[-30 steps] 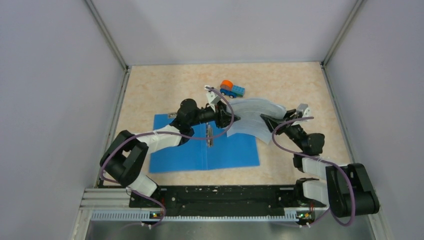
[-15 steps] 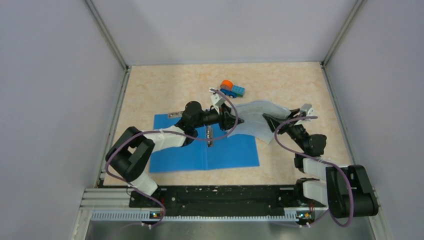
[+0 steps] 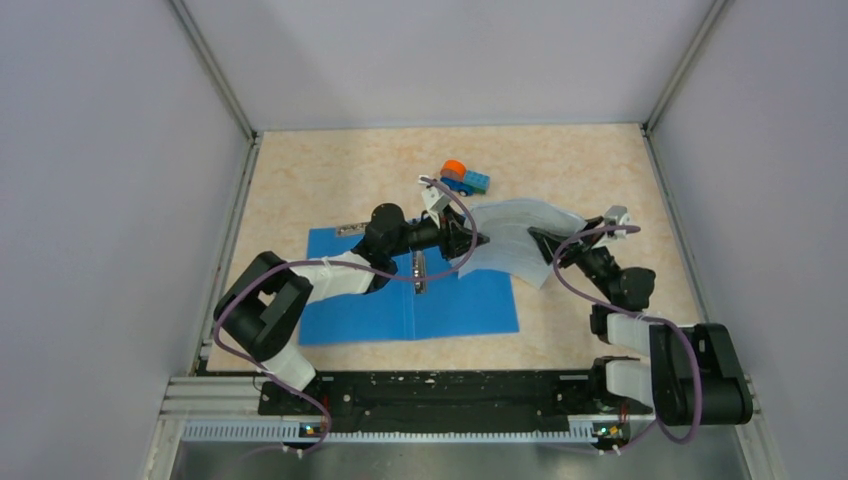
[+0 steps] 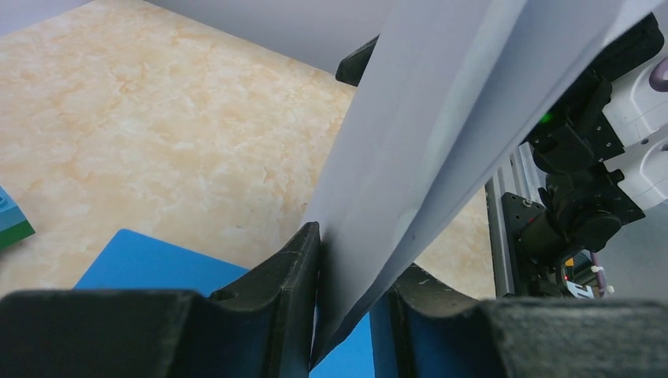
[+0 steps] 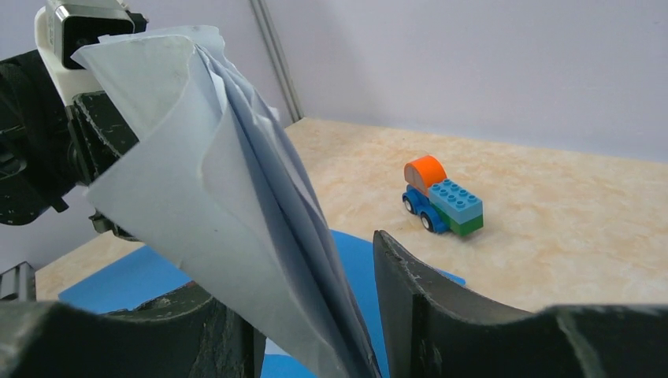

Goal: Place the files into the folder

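Observation:
The blue folder (image 3: 380, 310) lies open and flat on the table, its metal clip (image 3: 419, 270) on the spine. The files (image 3: 510, 235), a bowed stack of white sheets, hang in the air over the folder's right edge. My left gripper (image 3: 470, 242) is closing on their left edge; in the left wrist view the sheets (image 4: 441, 118) pass between its jaws (image 4: 344, 252). My right gripper (image 3: 537, 238) holds their right edge; in the right wrist view the fanned sheets (image 5: 228, 205) fill its jaws (image 5: 315, 276). The folder also shows below in both wrist views (image 4: 157, 256) (image 5: 134, 279).
A blue-and-orange toy truck (image 3: 465, 178) stands just behind the left gripper and also shows in the right wrist view (image 5: 443, 197). A small metal piece (image 3: 350, 230) lies at the folder's far left edge. Grey walls enclose the table on three sides.
The left gripper has moved a little right with the files. The right gripper has drawn slightly right. The stack is less bowed than a second ago.

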You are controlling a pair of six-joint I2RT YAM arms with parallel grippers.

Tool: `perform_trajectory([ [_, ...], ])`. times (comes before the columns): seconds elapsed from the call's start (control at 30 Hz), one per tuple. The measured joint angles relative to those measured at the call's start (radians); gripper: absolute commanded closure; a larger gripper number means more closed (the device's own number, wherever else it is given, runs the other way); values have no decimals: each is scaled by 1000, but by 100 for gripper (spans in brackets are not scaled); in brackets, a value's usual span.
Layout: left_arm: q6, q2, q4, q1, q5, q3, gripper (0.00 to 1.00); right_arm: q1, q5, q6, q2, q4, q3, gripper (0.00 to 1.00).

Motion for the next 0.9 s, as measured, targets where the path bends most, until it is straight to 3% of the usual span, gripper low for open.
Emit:
perform_trajectory([
  [0.47,-11,23,3,-7,4,8,72,0,-7,19,6,0,0,51],
  [0.57,-13,33,10,-14,4,8,80,0,-7,20,6,0,0,52],
  [0.67,-14,36,10,-16,4,8,98,0,-7,20,6,0,0,51],
  [0.9,41,11,-90,-14,16,52,100,0,-44,48,-6,4,6,50],
])
